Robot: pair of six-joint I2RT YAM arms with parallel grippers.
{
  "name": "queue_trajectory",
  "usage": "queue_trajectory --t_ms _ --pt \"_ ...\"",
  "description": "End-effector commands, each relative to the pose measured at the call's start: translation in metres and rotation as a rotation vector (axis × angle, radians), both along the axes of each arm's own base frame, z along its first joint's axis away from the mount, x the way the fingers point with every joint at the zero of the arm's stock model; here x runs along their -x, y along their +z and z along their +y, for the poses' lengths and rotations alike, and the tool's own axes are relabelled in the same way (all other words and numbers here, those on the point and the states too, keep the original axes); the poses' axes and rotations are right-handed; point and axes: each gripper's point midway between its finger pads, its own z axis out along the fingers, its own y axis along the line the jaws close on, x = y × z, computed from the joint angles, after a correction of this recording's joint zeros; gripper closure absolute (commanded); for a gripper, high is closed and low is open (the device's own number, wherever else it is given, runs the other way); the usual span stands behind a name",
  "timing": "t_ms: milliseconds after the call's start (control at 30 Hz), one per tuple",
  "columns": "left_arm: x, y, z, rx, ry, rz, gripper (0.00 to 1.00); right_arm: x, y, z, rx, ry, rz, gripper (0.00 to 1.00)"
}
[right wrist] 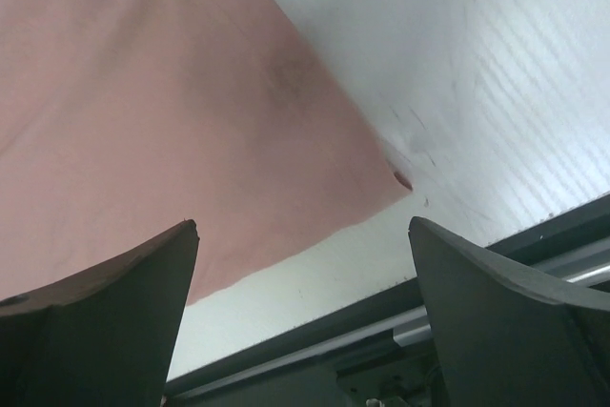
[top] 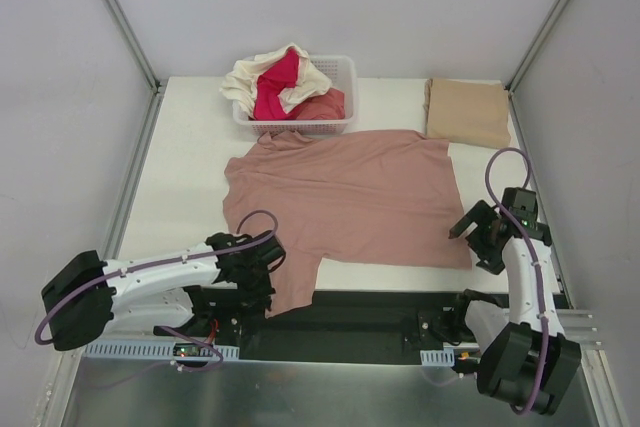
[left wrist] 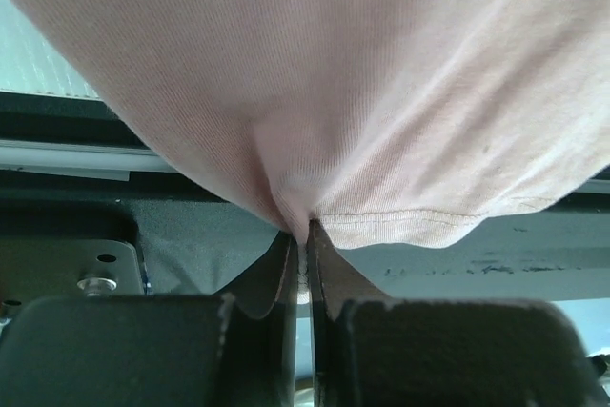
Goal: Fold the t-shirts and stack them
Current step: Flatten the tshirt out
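while left jaws pinch the pink t-shirt [top: 350,187] edge | right jaws wide, near its corner

My feed shows a dusty-pink t-shirt [top: 350,192] (plain on the side facing me), a tan t-shirt [top: 467,112], cream tee [top: 248,77], magenta tee [top: 275,89], coral tee [top: 325,107], white lattice basket [top: 345,65], white table [top: 190,147].

Soft, even light; blurred wrist close-ups

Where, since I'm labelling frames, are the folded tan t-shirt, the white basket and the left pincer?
folded tan t-shirt [top: 468,112]: top view, its middle.
white basket [top: 330,126]: top view, near wall.
left pincer [left wrist: 303,240]: left wrist view, between its fingertips.
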Motion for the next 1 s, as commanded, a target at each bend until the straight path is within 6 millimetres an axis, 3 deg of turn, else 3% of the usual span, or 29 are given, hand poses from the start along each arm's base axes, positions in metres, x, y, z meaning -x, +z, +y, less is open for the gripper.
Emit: queue_trajectory --t_ms 0,133,267,633,733,767,833,867,933,967 --pt "-0.011 0.007 -0.005 0.05 -0.012 -0.091 1.0 0.021 -0.01 0.014 -0.106 -0.028 0.06 0.03" --pt "-0.023 0.018 -0.009 0.095 -0.02 -0.175 1.0 0.032 -0.02 0.017 -0.132 -0.048 0.124 0.03" --pt "-0.036 0.027 -0.008 0.122 -0.002 -0.266 1.0 0.025 -0.028 0.012 -0.12 -0.084 0.125 0.01" --pt "-0.054 0.044 -0.011 0.151 0.018 -0.376 1.0 0.016 -0.059 0.006 -0.115 -0.111 0.159 0.29" --pt "-0.058 0.048 -0.012 0.151 0.017 -0.394 1.0 0.011 -0.063 0.006 -0.121 -0.112 0.155 0.48" --pt "-0.06 0.051 -0.013 0.156 0.023 -0.402 1.0 0.009 -0.063 0.006 -0.121 -0.108 0.147 0.6" --pt "-0.062 0.053 -0.013 0.156 0.025 -0.413 1.0 0.005 -0.062 0.005 -0.121 -0.103 0.136 0.7" --pt "-0.065 0.056 -0.014 0.159 0.03 -0.427 1.0 0.002 -0.061 0.004 -0.117 -0.103 0.124 0.81" --pt "-0.068 0.06 -0.015 0.158 0.018 -0.447 1.0 -0.002 -0.059 0.004 -0.115 -0.077 0.103 0.88" --pt "-0.072 0.067 -0.018 0.168 0.014 -0.467 1.0 -0.007 -0.056 0.003 -0.11 -0.067 0.078 0.99"
